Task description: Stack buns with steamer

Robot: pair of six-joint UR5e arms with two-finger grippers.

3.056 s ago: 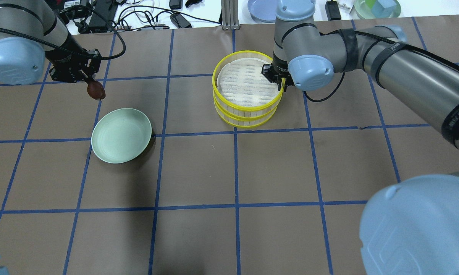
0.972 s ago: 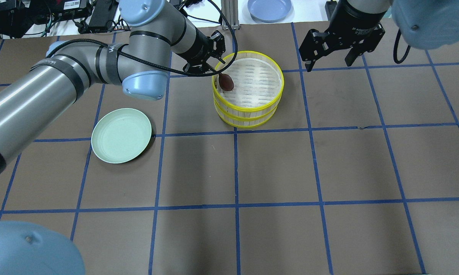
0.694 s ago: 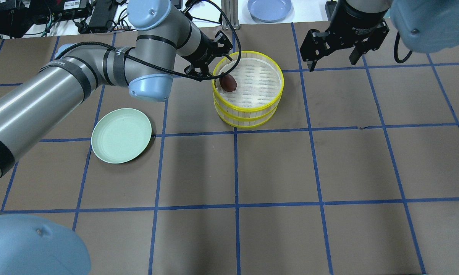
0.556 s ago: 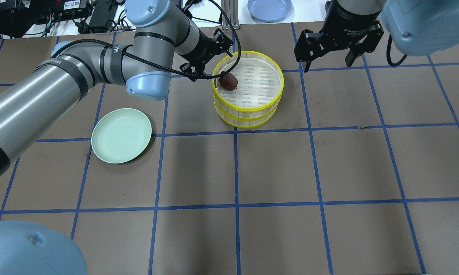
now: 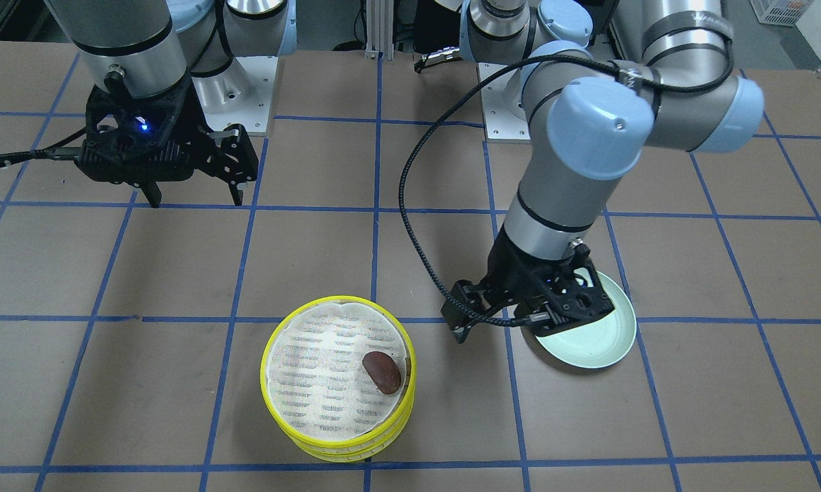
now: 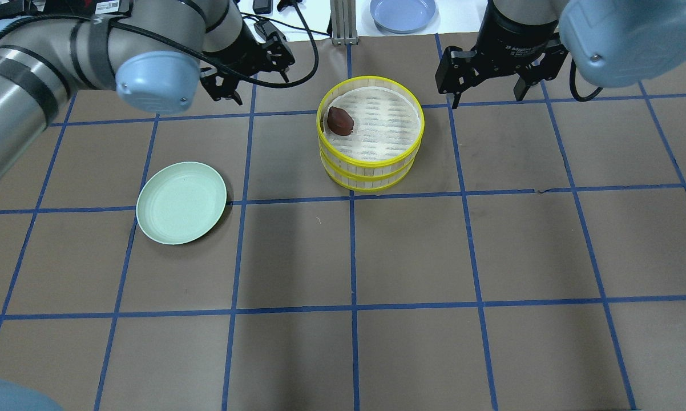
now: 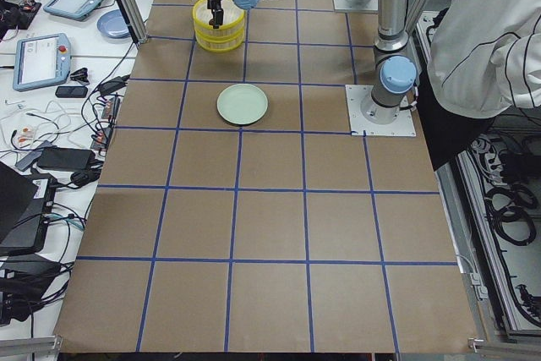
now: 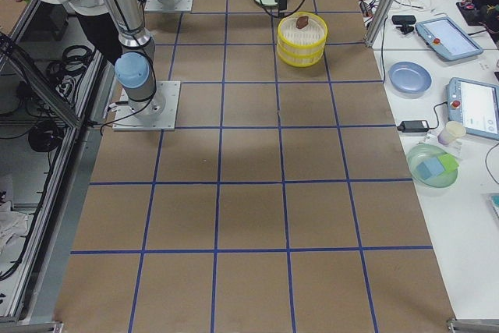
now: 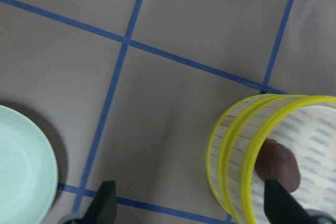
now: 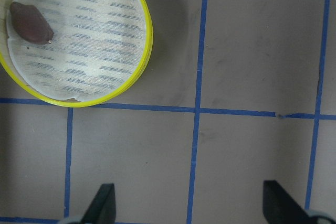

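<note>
The steamer (image 6: 377, 165) is two yellow-rimmed trays stacked one on the other at the table's far middle. The dark reddish-brown bun (image 6: 339, 120) lies on the top tray's white liner, near its left rim; it also shows in the front view (image 5: 382, 372). The cream-white bun is hidden. My left gripper (image 6: 260, 80) is open and empty, up and to the left of the steamer. My right gripper (image 6: 484, 97) is open and empty, to the right of the steamer. The left wrist view shows the bun (image 9: 278, 163) inside the rim (image 9: 247, 182). The right wrist view shows the bun (image 10: 30, 23) from above.
A pale green plate (image 6: 181, 202) with nothing on it lies at the left of the table; in the front view (image 5: 605, 345) my left wrist hangs over its edge. A blue plate (image 6: 403, 12) sits on the bench behind the table. Brown table with blue grid lines.
My left gripper carried the brown bun to the top tray, let it go there, and drew back to the left. My right gripper left the steamer's rim and rose to the right.
</note>
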